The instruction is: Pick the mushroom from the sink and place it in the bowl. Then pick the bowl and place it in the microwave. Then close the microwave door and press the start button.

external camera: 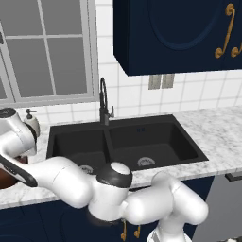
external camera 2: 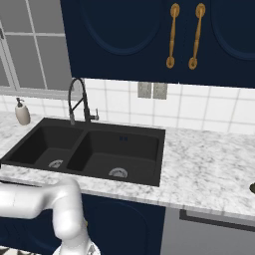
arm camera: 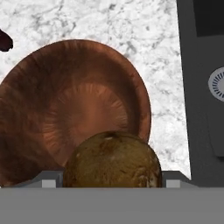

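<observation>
In the hand view the tan-brown mushroom (arm camera: 111,159) sits between the fingers of my gripper (arm camera: 112,183), which is shut on it. Right beneath it stands the reddish-brown wooden bowl (arm camera: 70,109) on the marble counter, with nothing inside. A sliver of the bowl (external camera: 4,179) shows at the left edge of the left base view, under my outstretched arm. The black double sink (external camera: 156,137) (external camera 2: 124,149) lies to the right of the bowl, and its dark basin (arm camera: 201,122) with a silver drain runs along the right of the hand view. The microwave and the microwave door are out of view.
A cream soap dispenser (external camera: 31,122) (external camera 2: 21,112) stands behind the sink's left corner, near my arm. The dark gooseneck tap (external camera: 104,101) (external camera 2: 79,99) rises behind the basins. Navy wall cabinets (external camera: 175,33) hang above. Marble counter (external camera 2: 209,164) stretches to the right of the sink.
</observation>
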{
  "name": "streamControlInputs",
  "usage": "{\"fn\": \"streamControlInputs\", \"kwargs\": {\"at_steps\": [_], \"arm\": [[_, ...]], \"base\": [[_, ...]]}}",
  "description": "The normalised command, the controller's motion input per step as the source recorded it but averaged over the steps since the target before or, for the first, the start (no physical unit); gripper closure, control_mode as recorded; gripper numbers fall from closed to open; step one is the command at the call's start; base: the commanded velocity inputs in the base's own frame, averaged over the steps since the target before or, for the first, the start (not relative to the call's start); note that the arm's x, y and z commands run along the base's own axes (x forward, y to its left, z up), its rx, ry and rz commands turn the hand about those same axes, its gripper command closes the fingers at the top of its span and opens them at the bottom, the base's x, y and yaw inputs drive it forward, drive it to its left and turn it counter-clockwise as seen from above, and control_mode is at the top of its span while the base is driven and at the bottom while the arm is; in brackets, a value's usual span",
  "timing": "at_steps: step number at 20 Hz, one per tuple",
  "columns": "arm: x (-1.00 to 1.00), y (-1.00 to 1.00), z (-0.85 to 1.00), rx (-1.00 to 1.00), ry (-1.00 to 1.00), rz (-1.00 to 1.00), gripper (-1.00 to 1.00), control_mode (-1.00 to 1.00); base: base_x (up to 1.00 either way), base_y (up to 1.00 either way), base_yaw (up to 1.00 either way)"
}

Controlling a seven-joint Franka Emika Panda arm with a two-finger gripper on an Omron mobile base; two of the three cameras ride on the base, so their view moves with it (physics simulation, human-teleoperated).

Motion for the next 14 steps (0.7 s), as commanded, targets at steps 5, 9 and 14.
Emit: {"fn": "streamControlInputs", "kwargs": {"at_steps": [5,9,14], "arm": [[0.14,0.18,-0.43,0.00,0.04,-0.01,1.00,-1.00],[0.15,0.07,-0.44,0.00,0.02,0.00,1.00,-1.00],[0.17,0.19,-0.30,0.00,0.06,-0.01,-1.00,-1.00]], "base": [[0.00,0.00,0.00],[0.00,0.00,0.00],[0.00,0.00,0.00]]}}
